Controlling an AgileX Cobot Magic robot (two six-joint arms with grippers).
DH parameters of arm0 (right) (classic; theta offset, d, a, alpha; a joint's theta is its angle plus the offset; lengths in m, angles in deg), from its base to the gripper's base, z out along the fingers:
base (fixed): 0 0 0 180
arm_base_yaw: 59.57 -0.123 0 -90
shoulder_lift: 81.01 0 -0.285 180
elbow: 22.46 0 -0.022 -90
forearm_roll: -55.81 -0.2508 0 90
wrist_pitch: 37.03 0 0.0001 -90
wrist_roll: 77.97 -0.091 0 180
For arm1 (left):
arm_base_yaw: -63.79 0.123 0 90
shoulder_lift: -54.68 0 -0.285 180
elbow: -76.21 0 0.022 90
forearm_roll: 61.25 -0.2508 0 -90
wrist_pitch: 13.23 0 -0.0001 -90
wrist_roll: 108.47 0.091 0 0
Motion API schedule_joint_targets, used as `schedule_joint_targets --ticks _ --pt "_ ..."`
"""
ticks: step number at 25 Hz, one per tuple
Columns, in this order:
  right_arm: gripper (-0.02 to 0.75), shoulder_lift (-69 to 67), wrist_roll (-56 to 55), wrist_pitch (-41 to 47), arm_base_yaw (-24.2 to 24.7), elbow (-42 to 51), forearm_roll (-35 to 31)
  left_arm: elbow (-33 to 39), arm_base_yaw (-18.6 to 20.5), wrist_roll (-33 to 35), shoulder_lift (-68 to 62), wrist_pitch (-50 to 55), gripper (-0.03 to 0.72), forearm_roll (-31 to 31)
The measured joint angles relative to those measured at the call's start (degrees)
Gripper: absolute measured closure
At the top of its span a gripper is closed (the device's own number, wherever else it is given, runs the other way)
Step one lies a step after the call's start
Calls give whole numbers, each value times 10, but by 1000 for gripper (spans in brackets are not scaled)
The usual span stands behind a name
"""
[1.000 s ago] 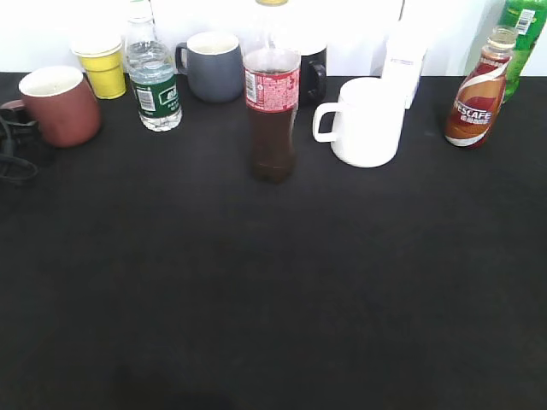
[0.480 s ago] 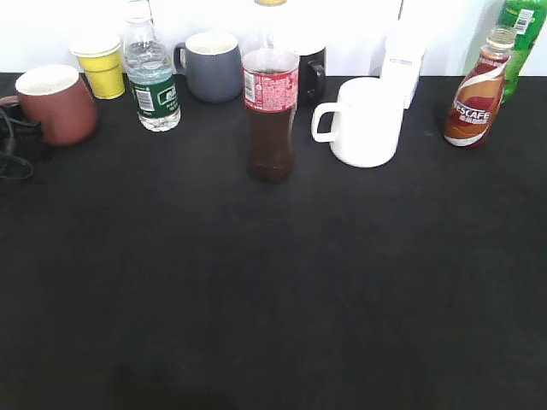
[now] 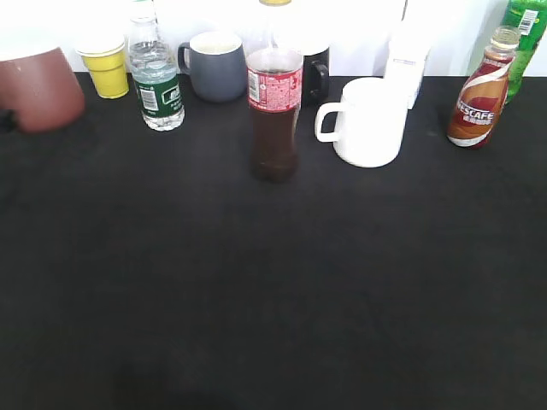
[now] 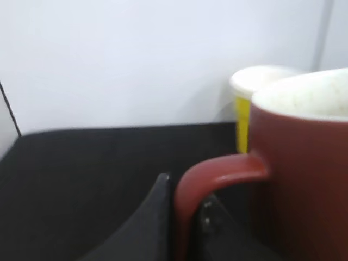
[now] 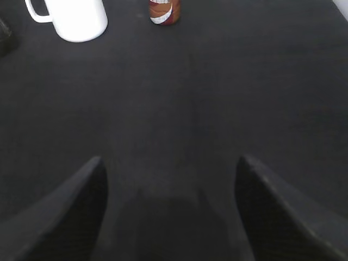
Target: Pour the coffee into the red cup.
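Observation:
The red cup (image 3: 38, 90) is at the far left of the exterior view, blurred and raised off the black table. In the left wrist view my left gripper (image 4: 185, 217) is shut on the red cup's loop handle (image 4: 217, 171); the cup body (image 4: 304, 163) fills the right side. The coffee bottle (image 3: 477, 96) stands upright at the back right, and its base shows in the right wrist view (image 5: 164, 12). My right gripper (image 5: 171, 179) is open and empty above bare table, well short of the bottle. Only a dark bit of one gripper shows in the exterior view.
A cola bottle (image 3: 274, 111) stands mid-table. A white mug (image 3: 367, 121) is right of it, also seen in the right wrist view (image 5: 76, 19). A yellow cup (image 3: 105, 67), water bottle (image 3: 158, 81), grey-blue mug (image 3: 215, 67), black mug (image 3: 314, 75) and green bottle (image 3: 523, 34) line the back.
The red cup has risen and shifted left toward the frame edge, held by its handle. The whole exterior view has shifted slightly. The other objects stay in place.

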Motion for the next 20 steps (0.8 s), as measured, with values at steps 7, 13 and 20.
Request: schedule_joint_targets --ticks 7,13,20 --pt "167 -4 0 -188 0 0 0 148 0 -32 117 -98 646 -171" --pt "167 -216 0 -526 0 104 0 156 -63 -35 117 -116 646 -194" --pt "167 -650 0 -926 0 107 26 159 -73 -35 117 -115 646 -194"
